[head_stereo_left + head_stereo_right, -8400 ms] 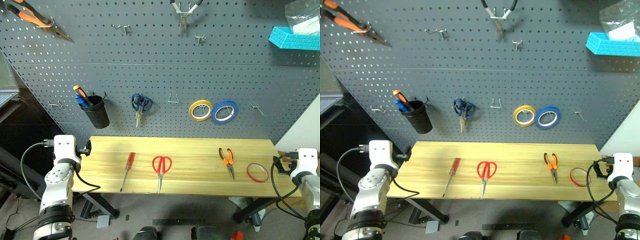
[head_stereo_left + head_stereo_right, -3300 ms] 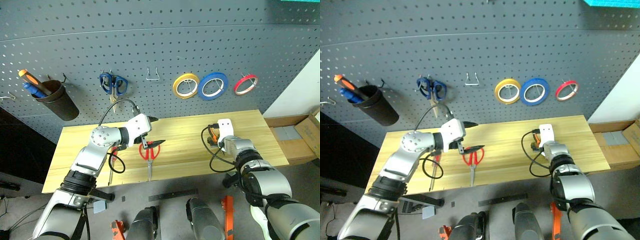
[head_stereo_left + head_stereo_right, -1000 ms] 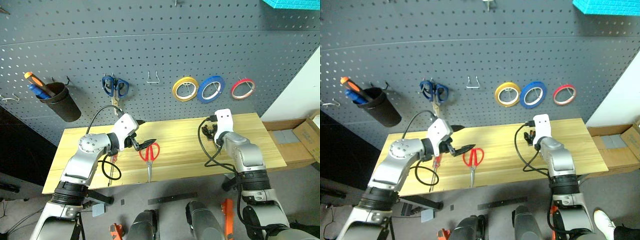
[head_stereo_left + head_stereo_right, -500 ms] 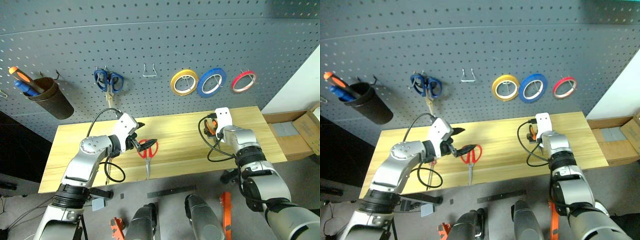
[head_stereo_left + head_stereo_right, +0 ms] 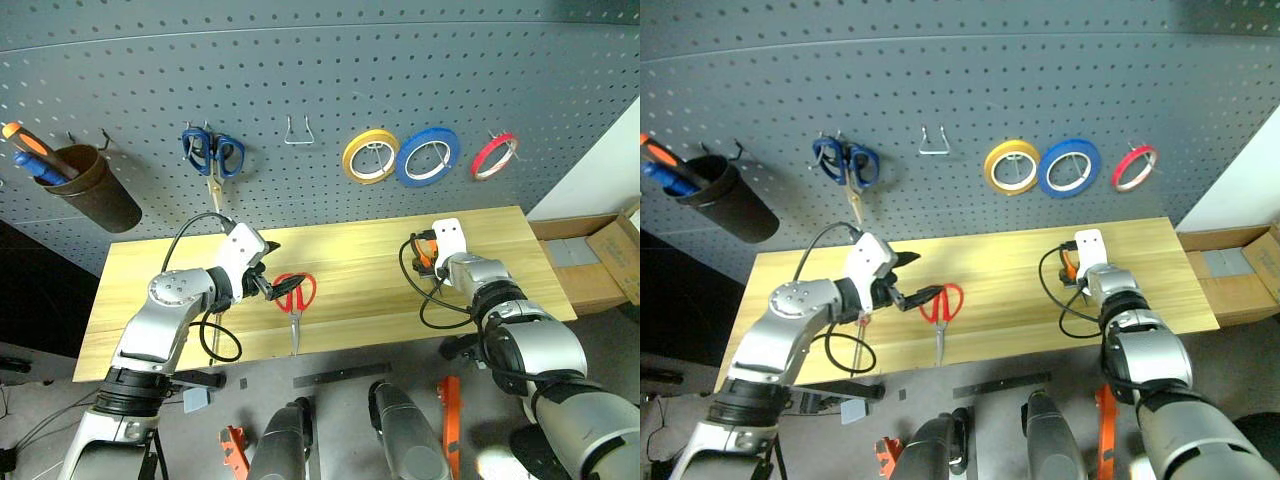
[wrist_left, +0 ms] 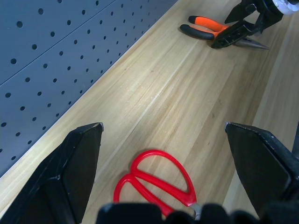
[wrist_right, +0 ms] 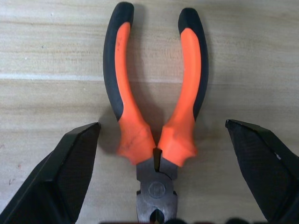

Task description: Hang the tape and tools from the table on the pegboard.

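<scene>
A: Which step is the robot working on now?

B: I judge it is preparing to pick up two tools. The thin red ring of tape is already hanging on a hook of the dark grey perforated pegboard, beside the blue roll and the yellow roll.

A: What is the right gripper doing?

B: It is standing spread wide, grasping nothing, over the small pliers with orange-and-black handles. The pliers are lying flat on the light-wood plank table, handles pointing away from the wrist, steel nose between the two black fingers.

A: And the left gripper?

B: Also released and empty. It is hovering just beside the red-handled scissors with steel blades, whose loops are lying between its fingers in the left wrist view.

A: What is the next move calling for?

B: In my judgement, the right gripper needs to lower and clench near the pivot of the pliers, so the handles stay free for a hook.

A: How do the pliers look?

B: Closed, handles slightly curved, rubber grips a little worn. The slim red-handled screwdriver is mostly hidden behind the left arm.
</scene>
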